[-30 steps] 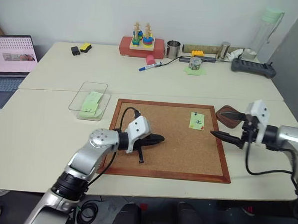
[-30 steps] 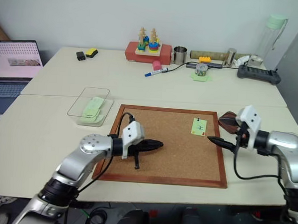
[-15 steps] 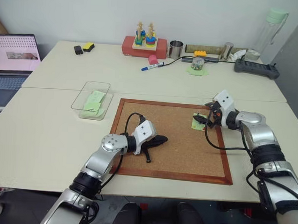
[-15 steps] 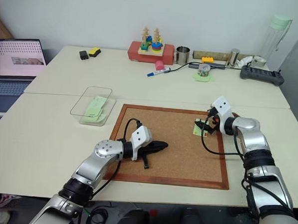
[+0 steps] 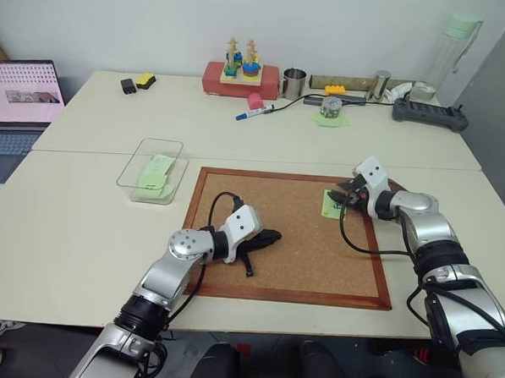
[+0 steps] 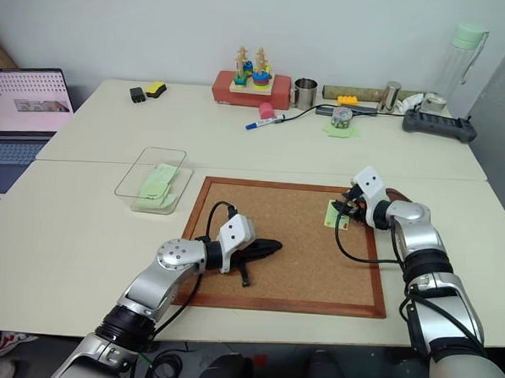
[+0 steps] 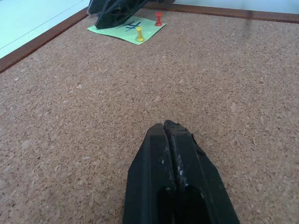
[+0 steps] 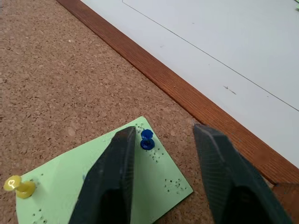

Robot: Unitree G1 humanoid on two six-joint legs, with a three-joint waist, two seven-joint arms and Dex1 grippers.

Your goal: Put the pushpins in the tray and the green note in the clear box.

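The cork board [image 5: 284, 241] lies on the desk [image 5: 81, 222], and the green note [image 5: 332, 206] is pinned at the board's far right corner. That puts the right tool [image 8: 163, 135], just over that corner, much nearer than the left tool [image 5: 271, 236], which rests shut and empty at the board's middle. The right tool's two fingers stand a little apart and grip nothing, with one pushpin [image 8: 146, 139] in the gap beside one finger and the other two pushpins at the note's near edge.

Silver metal arms, white wrist housings, black cables looping at wrists; left gripper [image 5: 271, 236] and right gripper [image 5: 340, 190]: black tapered fingers.
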